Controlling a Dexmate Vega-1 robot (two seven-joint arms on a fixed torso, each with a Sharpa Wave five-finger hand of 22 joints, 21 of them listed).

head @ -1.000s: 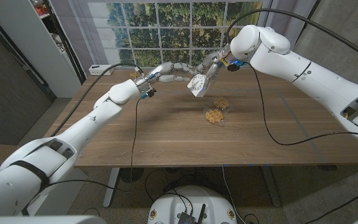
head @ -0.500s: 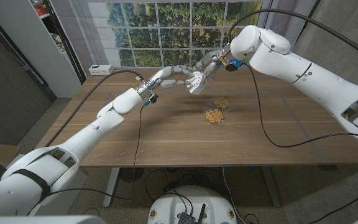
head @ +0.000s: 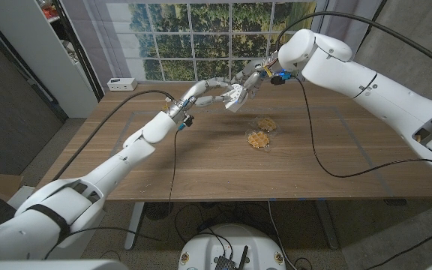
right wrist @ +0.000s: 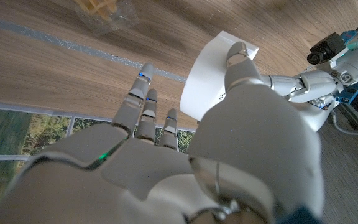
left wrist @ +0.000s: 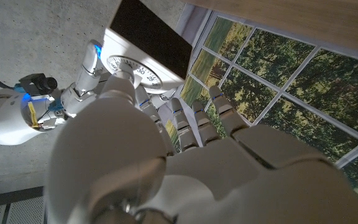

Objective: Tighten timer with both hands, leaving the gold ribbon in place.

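Showing in the head view, the timer [head: 233, 98] is being held aloft over the table [head: 201, 161] at 12 o'clock, gripped by the right hand and touched by the left hand [head: 214, 87]; the gold ribbon [head: 259, 139] is lying at 5 o'clock. Left wrist view: fingers [left wrist: 120, 84] are being pressed on the dial. Right wrist view: the white body is being clamped.

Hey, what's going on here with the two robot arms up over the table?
The robot is holding a white timer in the air above the far part of the wooden table. The right hand grips its body, and the left hand has reached in to touch it; the left wrist view shows fingers at the numbered dial. Two clear packets with gold ribbon lie on the table below, untouched.
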